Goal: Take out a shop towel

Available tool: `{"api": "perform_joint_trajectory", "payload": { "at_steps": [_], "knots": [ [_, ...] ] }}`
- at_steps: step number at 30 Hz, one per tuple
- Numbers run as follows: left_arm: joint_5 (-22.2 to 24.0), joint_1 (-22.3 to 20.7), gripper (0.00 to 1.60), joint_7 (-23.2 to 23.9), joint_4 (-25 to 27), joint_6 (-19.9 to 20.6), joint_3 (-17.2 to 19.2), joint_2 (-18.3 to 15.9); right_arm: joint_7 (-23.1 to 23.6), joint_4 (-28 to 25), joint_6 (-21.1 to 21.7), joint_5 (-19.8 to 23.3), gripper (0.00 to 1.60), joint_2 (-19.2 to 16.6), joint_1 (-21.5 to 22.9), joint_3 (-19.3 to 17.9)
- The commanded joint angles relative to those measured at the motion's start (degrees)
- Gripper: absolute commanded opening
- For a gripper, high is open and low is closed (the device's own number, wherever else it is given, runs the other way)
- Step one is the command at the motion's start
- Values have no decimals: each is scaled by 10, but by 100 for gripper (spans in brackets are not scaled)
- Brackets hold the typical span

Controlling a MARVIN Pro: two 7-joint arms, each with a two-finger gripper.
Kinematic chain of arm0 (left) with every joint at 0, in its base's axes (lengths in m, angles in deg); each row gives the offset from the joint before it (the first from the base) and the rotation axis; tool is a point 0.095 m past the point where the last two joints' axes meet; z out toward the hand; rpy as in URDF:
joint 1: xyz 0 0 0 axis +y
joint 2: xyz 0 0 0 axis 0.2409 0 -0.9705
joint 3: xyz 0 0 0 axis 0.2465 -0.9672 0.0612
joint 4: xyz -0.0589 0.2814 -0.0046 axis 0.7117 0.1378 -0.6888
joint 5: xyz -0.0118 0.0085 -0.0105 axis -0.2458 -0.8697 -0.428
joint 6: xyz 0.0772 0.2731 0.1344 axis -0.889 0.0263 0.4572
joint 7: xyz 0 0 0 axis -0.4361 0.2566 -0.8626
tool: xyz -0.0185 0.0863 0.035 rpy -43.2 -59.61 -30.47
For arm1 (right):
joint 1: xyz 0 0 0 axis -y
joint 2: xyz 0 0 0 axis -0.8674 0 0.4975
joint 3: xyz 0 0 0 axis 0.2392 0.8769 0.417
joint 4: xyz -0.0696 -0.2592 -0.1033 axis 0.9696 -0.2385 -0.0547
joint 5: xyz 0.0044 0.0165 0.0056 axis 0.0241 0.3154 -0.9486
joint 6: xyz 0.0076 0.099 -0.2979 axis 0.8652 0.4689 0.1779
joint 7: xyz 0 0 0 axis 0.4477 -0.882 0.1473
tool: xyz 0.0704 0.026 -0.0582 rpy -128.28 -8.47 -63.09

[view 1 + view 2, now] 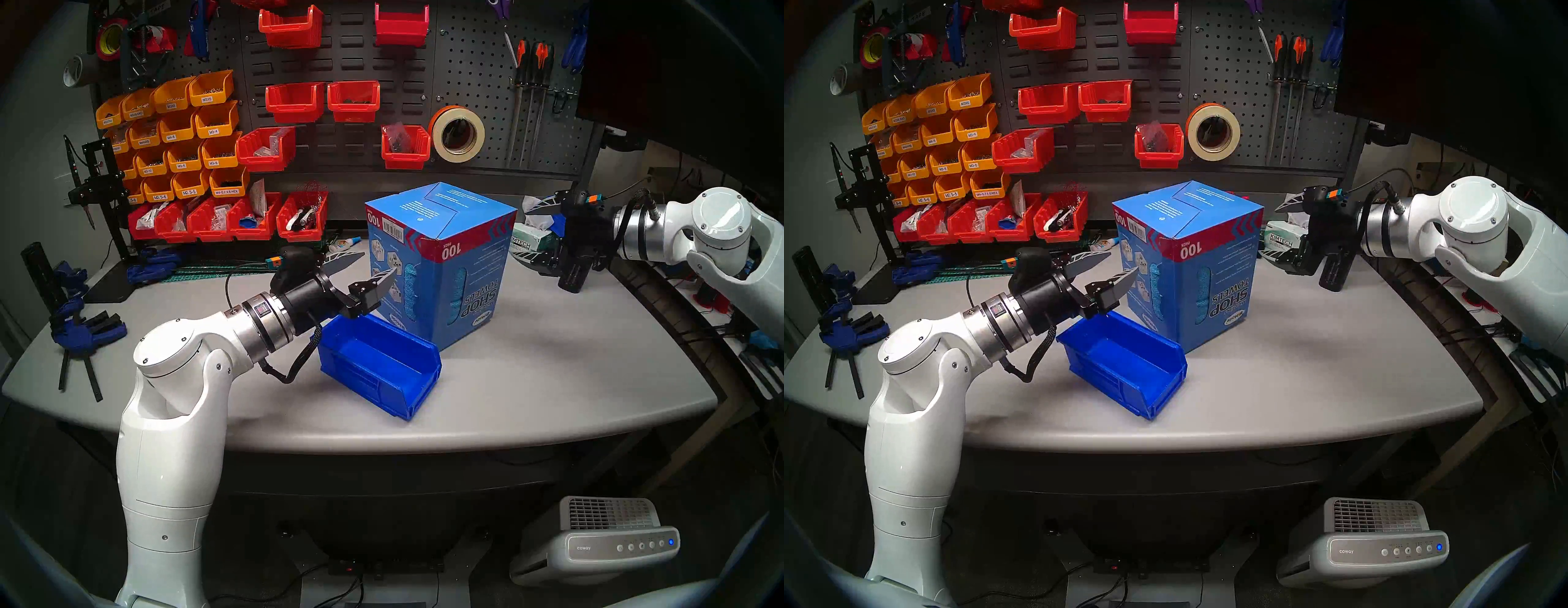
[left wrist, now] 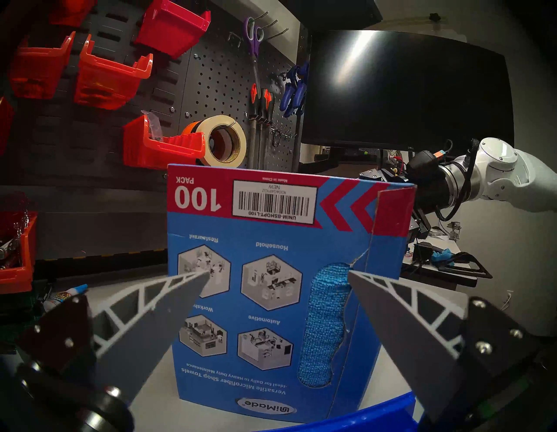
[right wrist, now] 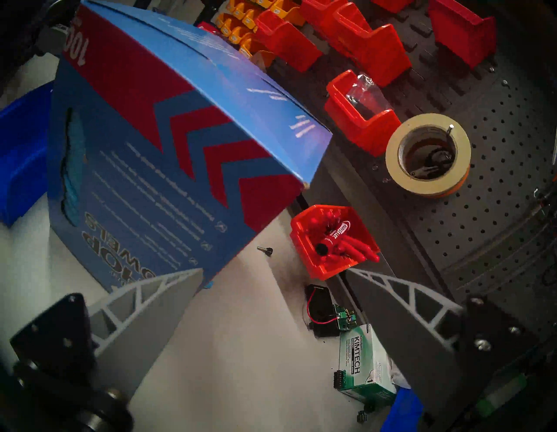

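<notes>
Grey bench [image 1: 551, 382], smooth. Blue cardboard carton [image 1: 441, 263] stands upside down; the shop towel [image 2: 325, 325], nubby sky-blue microfiber, bulges in its corner slot. Glossy blue bin [image 1: 377, 361] just before it. Left hand [image 2: 278, 274] spread wide, empty, level with the slot. Right hand [image 3: 272, 273] agape, well off. Best: pinch the soft bulge, draw out slowly, steady the carton.
</notes>
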Motion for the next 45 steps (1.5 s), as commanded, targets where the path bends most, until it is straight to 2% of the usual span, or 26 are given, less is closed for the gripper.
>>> {"api": "perform_joint_trajectory", "payload": {
  "at_steps": [1, 6, 8, 10, 12, 14, 19, 20, 21, 24, 30, 45],
  "knots": [
    [6, 0, 160, -1, 24, 7, 5, 4, 74, 41, -64, -21, 160, 23, 32, -22],
    [3, -1, 160, -1, 27, 14, 4, 4, 139, 76, -97, -15, 160, 40, 39, -24],
    [3, -2, 160, -2, 27, 15, 3, 4, 142, 81, -100, -13, 160, 43, 40, -23],
    [2, -6, 160, -2, 28, 20, 3, 5, 184, 110, -104, 14, 160, 55, 42, -25],
    [2, -8, 160, -2, 28, 21, 3, 5, 201, 120, -103, 22, 160, 60, 43, -27],
    [3, -9, 160, -1, 29, 25, 3, 7, 233, 146, -93, 66, 160, 74, 44, -32],
    [1, -8, 160, -1, 30, 29, 4, 8, 263, 185, -77, 135, 160, 93, 41, -37],
    [1, -8, 160, -1, 30, 29, 4, 8, 263, 185, -77, 135, 160, 93, 41, -37],
    [2, -7, 160, -1, 31, 30, 5, 8, 275, 197, -69, 156, 160, 100, 39, -36],
    [2, -5, 160, -2, 33, 31, 9, 9, 292, 216, -61, 182, 160, 112, 31, -32],
    [2, 0, 160, 0, 38, 33, 15, 8, 298, 226, -59, 203, 160, 120, 21, -24],
    [-1, 11, 160, 7, 56, 44, 22, 1, 282, 258, -76, 210, 160, 142, 9, -16]
  ]
}}
